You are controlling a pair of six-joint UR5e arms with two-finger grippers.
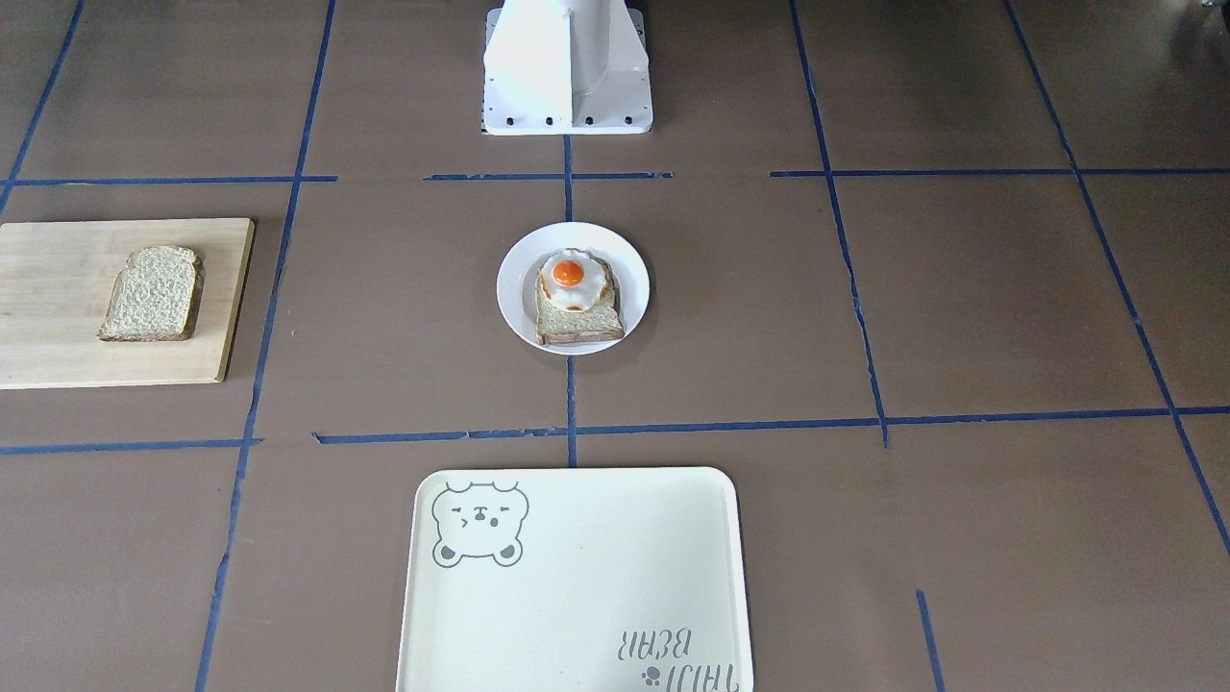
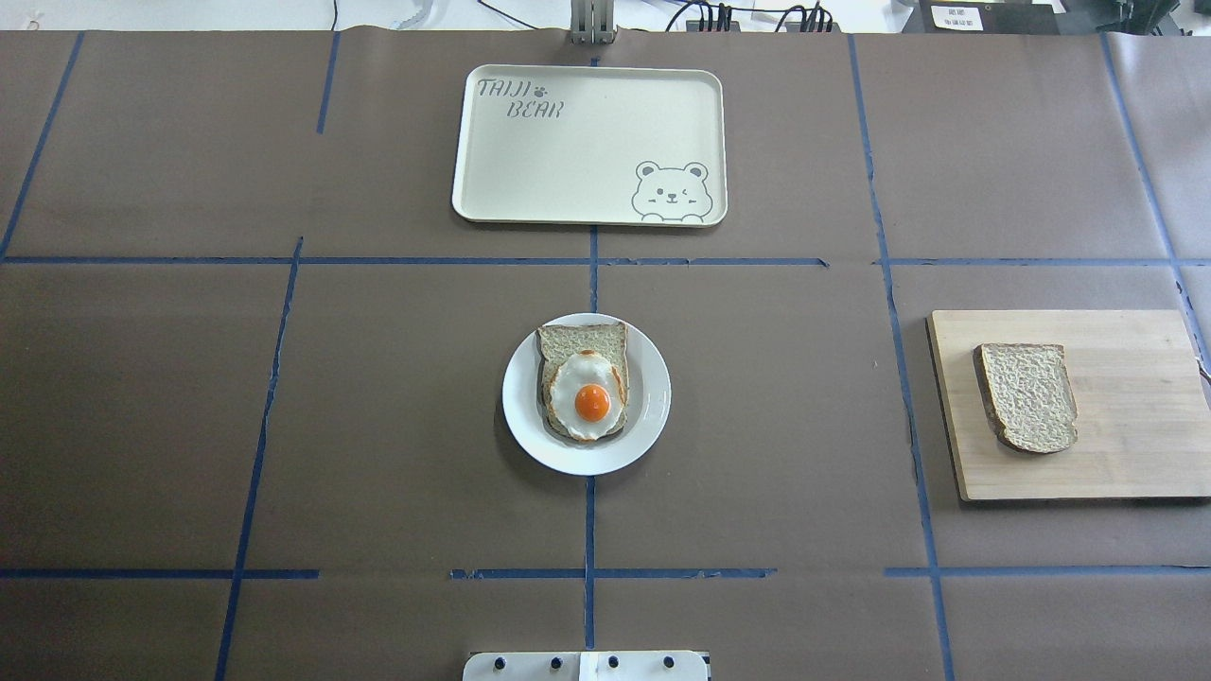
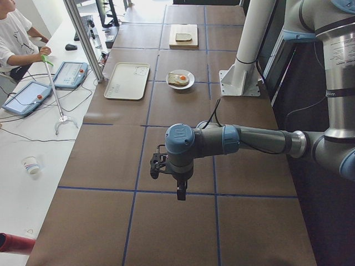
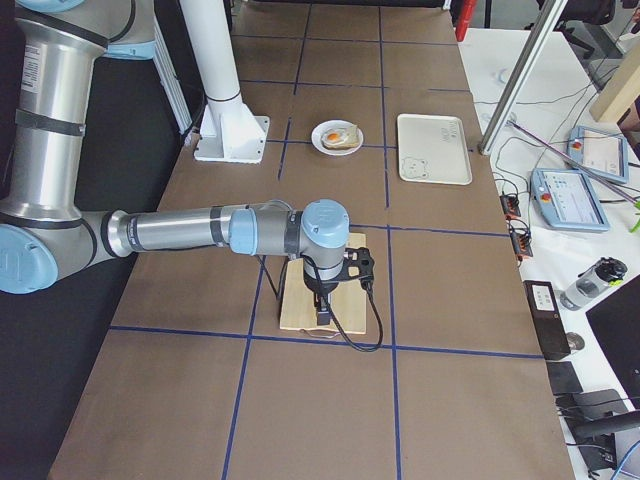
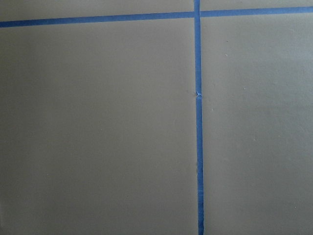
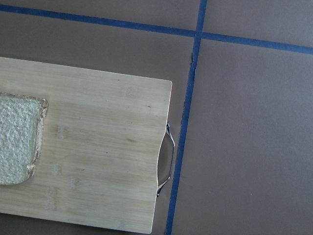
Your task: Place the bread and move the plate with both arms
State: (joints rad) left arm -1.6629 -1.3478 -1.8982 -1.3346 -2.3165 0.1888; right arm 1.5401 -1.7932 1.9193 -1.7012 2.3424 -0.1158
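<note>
The bread (image 1: 152, 293) lies flat on a wooden cutting board (image 1: 58, 327) on the robot's right side; it also shows in the overhead view (image 2: 1029, 395) and in the right wrist view (image 6: 17, 139). The white plate (image 2: 653, 397) sits at the table's middle and carries another slice topped with a fried egg (image 2: 588, 390). The left gripper (image 3: 178, 191) hangs over bare table far from the plate. The right gripper (image 4: 322, 315) hangs over the board's outer end. I cannot tell whether either is open or shut. The wrist views show no fingers.
A cream tray with a bear drawing (image 2: 587, 142) lies beyond the plate on the operators' side. The white robot base (image 1: 567, 67) stands at the robot's edge. The board has a metal handle (image 6: 167, 159) at its outer end. Blue tape lines cross the brown table.
</note>
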